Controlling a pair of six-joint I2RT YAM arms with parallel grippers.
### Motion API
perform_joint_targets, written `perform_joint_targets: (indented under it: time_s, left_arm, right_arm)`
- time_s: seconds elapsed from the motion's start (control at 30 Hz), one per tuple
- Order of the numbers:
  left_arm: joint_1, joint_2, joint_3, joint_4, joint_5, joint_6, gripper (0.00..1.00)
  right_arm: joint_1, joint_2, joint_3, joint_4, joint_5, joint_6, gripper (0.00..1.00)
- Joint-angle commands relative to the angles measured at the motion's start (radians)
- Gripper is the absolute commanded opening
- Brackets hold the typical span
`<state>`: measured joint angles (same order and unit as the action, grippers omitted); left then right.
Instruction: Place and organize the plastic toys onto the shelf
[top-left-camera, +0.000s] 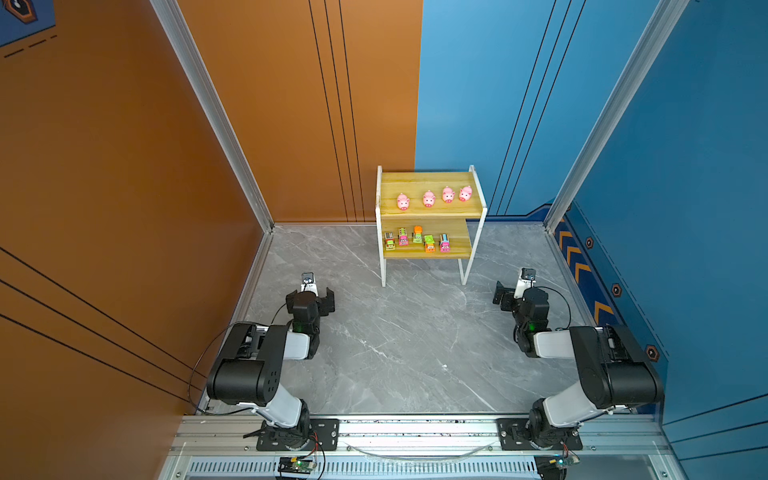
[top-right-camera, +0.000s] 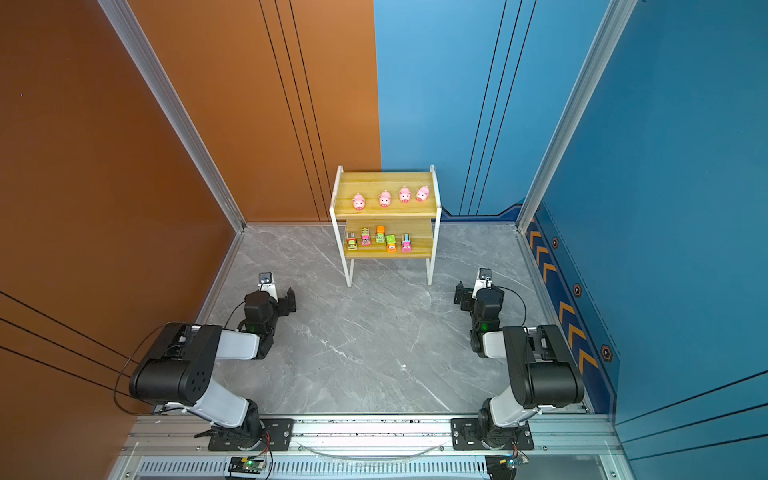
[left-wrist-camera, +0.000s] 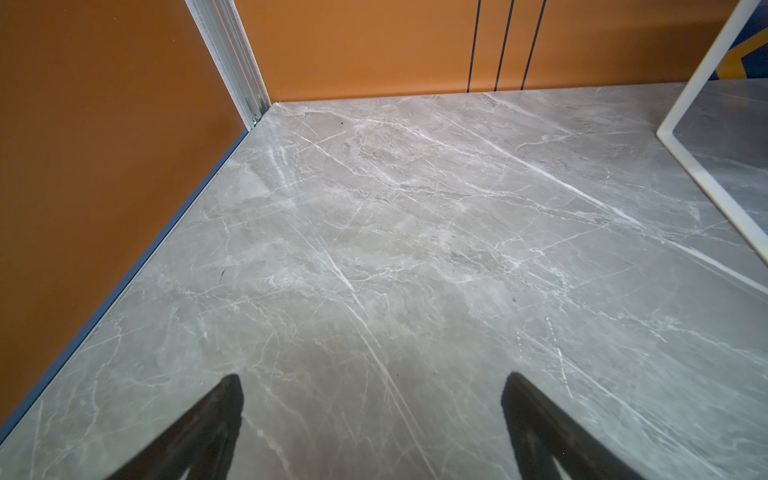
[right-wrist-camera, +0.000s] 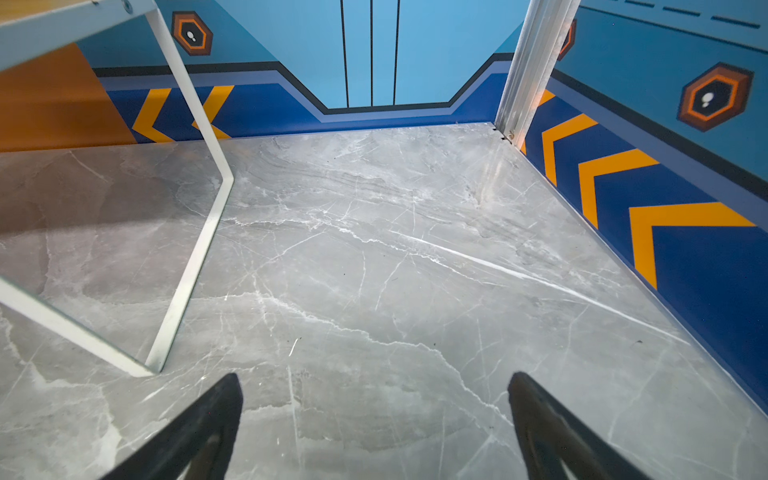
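Both sets of jaws stood released, gaping wide with nothing between them: the left gripper (left-wrist-camera: 372, 419) and the right gripper (right-wrist-camera: 374, 419) each framed only bare marble in its wrist view. In both top views the two arms sat folded back near their bases, well apart from the shelf (top-left-camera: 428, 179) at the back of the grey marble tabletop (top-left-camera: 407, 340).

The plastic toys were all on the shelf — four pink pigs (top-left-camera: 429, 198) in a row on the upper board, five toy trucks (top-left-camera: 417, 240) in a loose row on the lower board (top-left-camera: 455, 249). No toy showed on the tabletop.

By my judgement the placing looked done, and the step in hand was simply to rest clear. If any tidying were wanted, the trucks sat slightly staggered; a slow nudge from above would suit better than a regrasp.

For room, the middle of the tabletop lay open between the arms. The edges to mind were the shelf's white legs (right-wrist-camera: 195, 257) — one just beside the right gripper's outlook — and the upper board overhanging the back of the lower one.
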<state>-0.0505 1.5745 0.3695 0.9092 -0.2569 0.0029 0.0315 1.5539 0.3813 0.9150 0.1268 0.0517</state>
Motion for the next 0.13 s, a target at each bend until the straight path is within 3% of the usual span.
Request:
perform_joint_targets:
  time_s: [0.0,0.1]
  left_arm:
    - [0.001,-0.015,0.005,0.014,0.020,-0.009,0.98]
    - [0.001,-0.016,0.005,0.015,0.019,-0.010,0.98]
  right_arm:
    - [-0.005,-0.005,0.001,-0.022,-0.009,0.007,1.00]
    - [-0.001,-0.006,-0.002,-0.015,-0.001,0.005,1.00]
